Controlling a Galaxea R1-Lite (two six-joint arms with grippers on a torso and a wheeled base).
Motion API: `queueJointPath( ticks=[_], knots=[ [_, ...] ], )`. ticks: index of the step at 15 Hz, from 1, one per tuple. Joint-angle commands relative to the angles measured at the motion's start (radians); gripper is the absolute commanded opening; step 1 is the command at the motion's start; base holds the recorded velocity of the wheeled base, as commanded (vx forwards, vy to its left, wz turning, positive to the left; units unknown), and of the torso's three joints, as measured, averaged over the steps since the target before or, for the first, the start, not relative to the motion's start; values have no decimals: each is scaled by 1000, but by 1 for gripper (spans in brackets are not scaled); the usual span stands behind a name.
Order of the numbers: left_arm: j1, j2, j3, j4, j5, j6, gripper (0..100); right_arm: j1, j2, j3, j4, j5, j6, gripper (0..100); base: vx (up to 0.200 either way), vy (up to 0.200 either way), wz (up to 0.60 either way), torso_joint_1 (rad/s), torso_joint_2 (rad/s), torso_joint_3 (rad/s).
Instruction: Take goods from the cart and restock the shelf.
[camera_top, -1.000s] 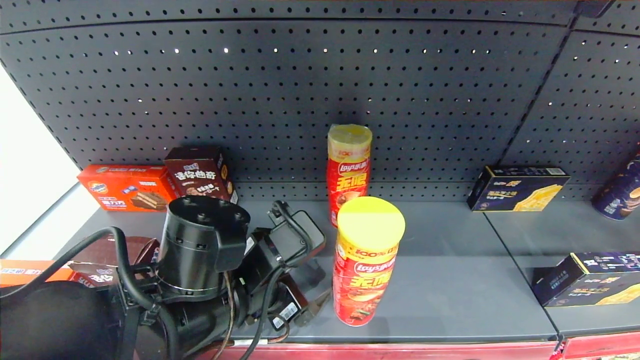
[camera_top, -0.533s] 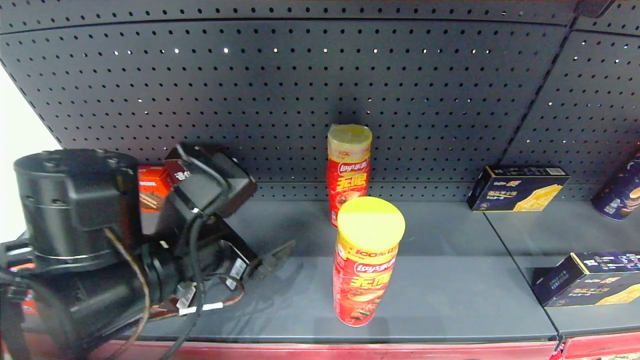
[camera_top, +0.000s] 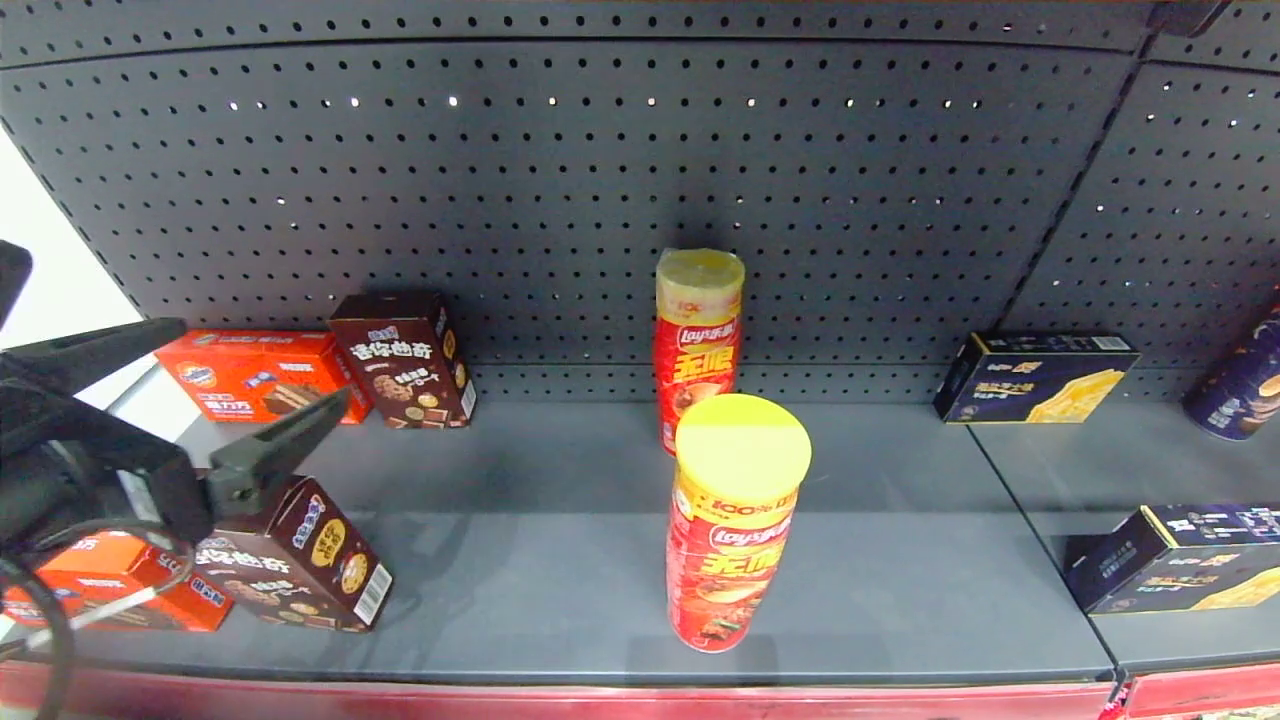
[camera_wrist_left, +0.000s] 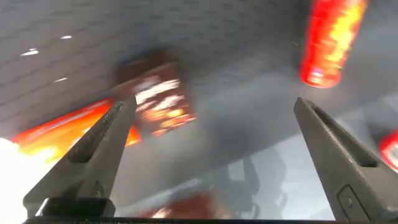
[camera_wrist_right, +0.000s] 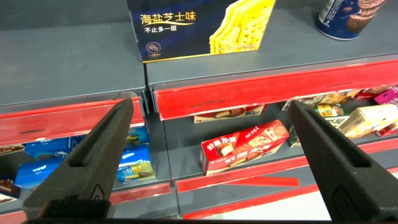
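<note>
At the shelf front-left corner: left gripper jaws wide, empty, partly hiding brown box; orange box half covered; right gripper jaws wide, empty.

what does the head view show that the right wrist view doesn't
Only the head view: the front chip can, the back chip can, a brown cookie box near the shelf edge, and the open left end effector near it. Only the right wrist view: the open right end effector and a red box on a lower shelf. Both: the dark blue can and, it seems, the front blue-and-yellow box.
</note>
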Motion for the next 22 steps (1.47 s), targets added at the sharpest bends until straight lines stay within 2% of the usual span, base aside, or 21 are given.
queueJointPath(
  ticks=[1,2,3,4,5,6,7,8,10,11,12,13,14,15,16,17,18,21,22],
  knots=[
    [69,-219,104,4,2,-14,100,2,2,0,0,-1,0,100,0,0,0,0,0,0],
    [77,-240,117,4,2,-14,100,5,2,0,1,-1,0,100,0,0,0,0,0,0],
    [130,-360,193,16,21,-14,100,9,3,0,1,1,0,100,0,0,0,0,0,0],
    [130,-360,193,16,21,-14,100,9,3,0,1,1,0,100,0,0,0,0,0,0],
    [178,-429,237,31,48,-14,100,9,3,0,1,1,0,100,0,0,0,0,0,0],
    [235,-530,289,97,105,-13,100,8,2,0,1,1,-2,100,0,0,0,0,0,0],
    [274,-656,340,205,128,-8,100,9,3,0,1,1,0,100,0,0,0,0,0,0],
    [290,-718,361,271,132,-10,100,9,3,0,1,1,-2,100,0,0,0,0,0,0],
    [347,-922,387,493,137,-14,100,9,3,0,0,1,0,100,0,0,0,0,0,0],
    [353,-958,389,533,136,-16,100,9,3,0,0,-1,0,100,0,0,0,0,0,0],
    [363,-1006,412,564,139,-50,100,9,3,0,0,-1,0,100,0,0,0,0,0,0],
    [383,-1017,424,565,132,-80,100,9,3,0,0,1,0,100,0,0,0,0,0,0],
    [389,-1044,482,556,132,-90,100,9,3,0,1,1,-2,100,0,0,0,0,0,0],
    [388,-1044,558,479,136,-106,100,9,3,0,0,1,0,100,0,0,0,0,0,0],
    [388,-1044,588,390,128,-108,100,11,3,0,0,1,0,100,0,0,0,0,0,0],
    [388,-1044,588,401,109,-108,100,11,3,0,0,1,-2,100,0,0,0,0,0,0],
    [388,-1044,588,401,50,-109,100,11,3,0,0,1,0,100,0,0,0,0,0,0],
    [388,-1044,588,436,-248,-125,100,17,3,0,1,1,-2,100,0,0,0,0,0,0],
    [388,-1044,588,445,-291,-113,100,19,3,0,1,1,0,100,0,0,0,0,0,0]
  ],
)
